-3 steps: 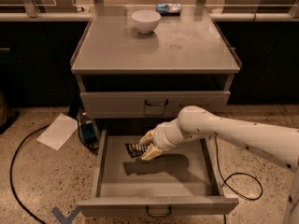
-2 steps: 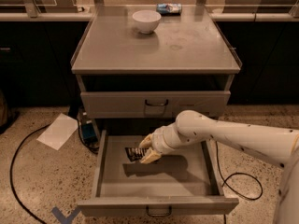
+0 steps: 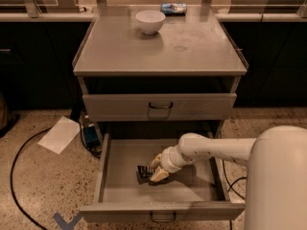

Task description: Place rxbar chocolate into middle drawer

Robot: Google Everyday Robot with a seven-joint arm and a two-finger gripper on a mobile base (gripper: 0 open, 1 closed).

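Note:
The middle drawer (image 3: 125, 153) is pulled wide open at the bottom of the grey cabinet. My gripper (image 3: 157, 169) reaches into it from the right, low over the drawer floor near its middle. It is shut on the rxbar chocolate (image 3: 144, 173), a small dark bar whose free end sticks out to the left, at or just above the floor. The drawer above it (image 3: 192, 107) is closed.
A white bowl (image 3: 150, 21) and a blue-and-white packet (image 3: 173, 7) sit at the back of the cabinet top. On the floor to the left lie a white sheet of paper (image 3: 60, 134), a blue object (image 3: 89, 134) and a black cable (image 3: 14, 186).
My gripper has moved down and a little towards the drawer's front with the bar, from above the drawer floor to close over it.

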